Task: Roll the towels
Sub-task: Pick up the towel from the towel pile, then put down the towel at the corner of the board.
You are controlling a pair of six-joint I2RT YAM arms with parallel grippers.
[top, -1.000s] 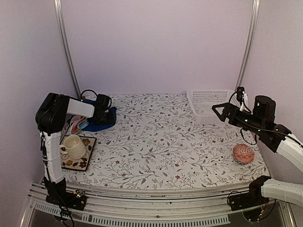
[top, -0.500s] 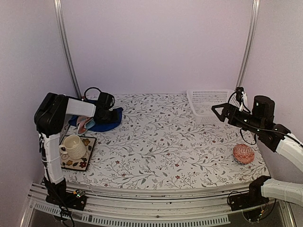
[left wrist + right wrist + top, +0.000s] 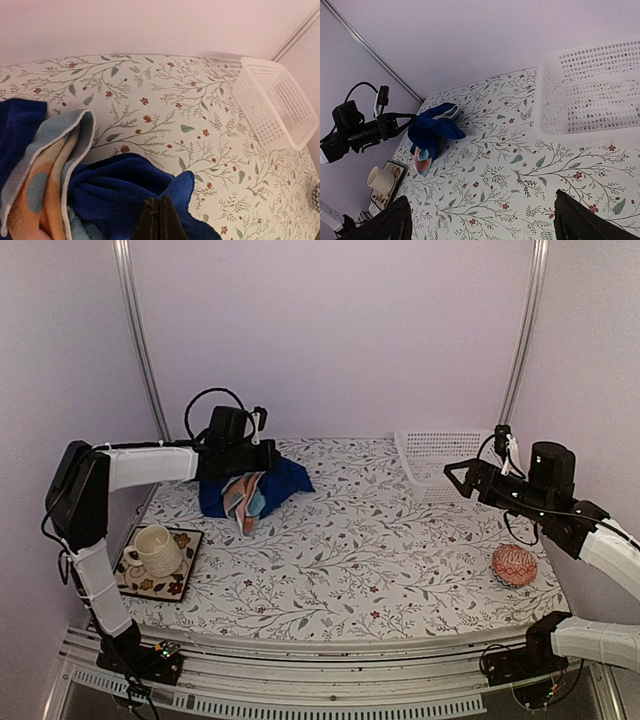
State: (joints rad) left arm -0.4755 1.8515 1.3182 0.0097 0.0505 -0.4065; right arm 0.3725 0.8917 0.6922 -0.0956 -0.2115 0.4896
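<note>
My left gripper [image 3: 268, 456] is shut on a fold of the royal-blue towel [image 3: 285, 481] and holds it above the back left of the table. In the left wrist view the dark jaws [image 3: 160, 207] are pressed together on the blue cloth [image 3: 120, 187]. The light-blue towel [image 3: 244, 502], with orange and white marks, hangs from the blue folds and shows beside them [image 3: 47, 150]. The right wrist view shows the bundle [image 3: 434, 129] hanging from the left gripper [image 3: 411, 119]. My right gripper [image 3: 461, 475] is open and empty, in the air by the basket, its fingers [image 3: 395, 220] wide apart.
A white plastic basket [image 3: 440, 455] stands at the back right, also in the wrist views [image 3: 275, 100] [image 3: 590, 95]. A pink-red patterned ball [image 3: 514, 565] lies at the right. A cream cup [image 3: 155, 548] sits on a flowered tile [image 3: 180, 575] at the front left.
My left gripper shut on the royal-blue towel, then lifted and carried it to the right, dragging the light-blue towel along. The right arm has barely moved.
</note>
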